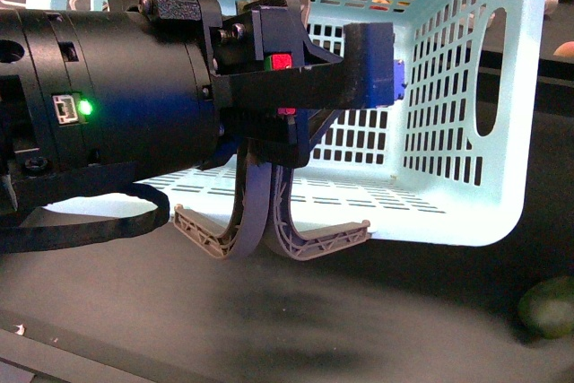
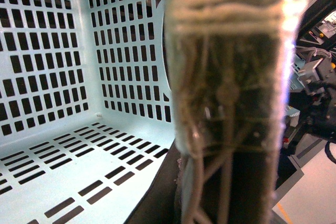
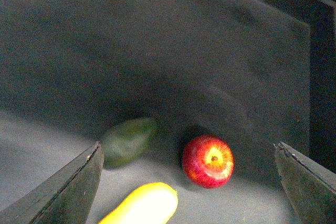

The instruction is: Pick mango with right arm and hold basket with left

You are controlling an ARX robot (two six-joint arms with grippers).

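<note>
Turquoise basket (image 1: pixel 502 132) clamped in left tool (image 1: pixel 266 232), right tool (image 3: pixel 188 146) spread above mango (image 3: pixel 140 204)

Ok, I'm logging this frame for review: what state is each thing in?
Left gripper: seems shut on the basket's handle.
Right gripper: open, empty.
Basket: open side facing the robot, empty.
Mango: lying loose, ungrasped.
Apple: lying loose.
Arm light: lit green.

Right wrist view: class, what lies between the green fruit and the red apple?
Only bare dark surface separates green fruit from red apple; the right wrist view shows it.
</note>
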